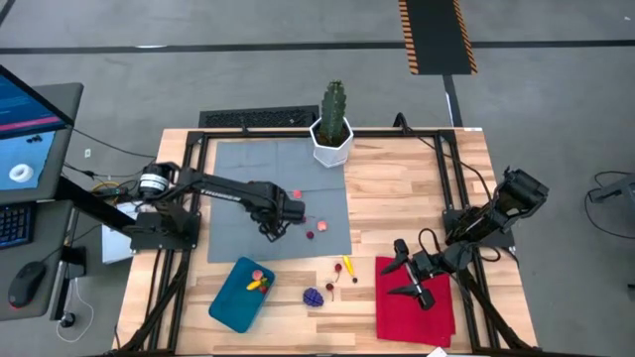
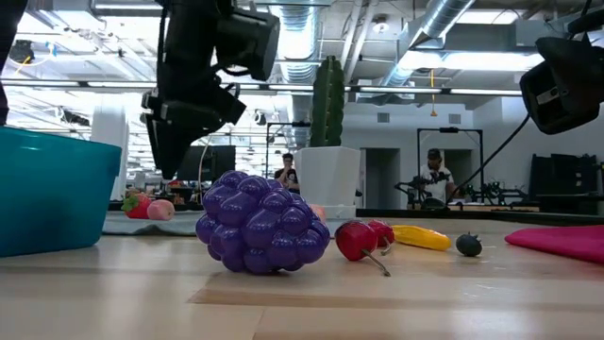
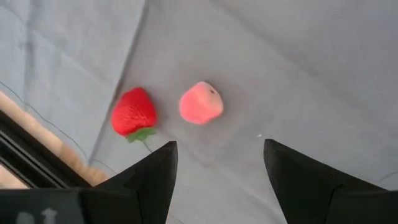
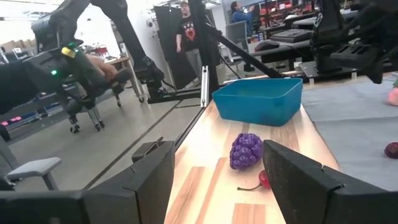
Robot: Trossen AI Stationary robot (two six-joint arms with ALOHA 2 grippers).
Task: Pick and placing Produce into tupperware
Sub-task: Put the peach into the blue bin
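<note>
A shallow teal-blue rectangular plastic tupperware [image 1: 239, 295] sits near the tabletop's [image 1: 397, 188] front left edge, holding a few small toy pieces. Right of it lie a purple toy grape bunch [image 1: 313, 297], dark cherries [image 1: 330, 289] and a yellow toy [image 1: 348, 266]. The left hand [image 1: 276, 232] hovers over the grey mat [image 1: 248, 178], fingers spread, just beside a red strawberry [image 3: 133, 112] and pink fruit [image 3: 201, 103]. The right hand [image 1: 405, 278] rests above the red cloth [image 1: 415, 312], fingers apart, empty. The left arm reads "TROSSEN".
</note>
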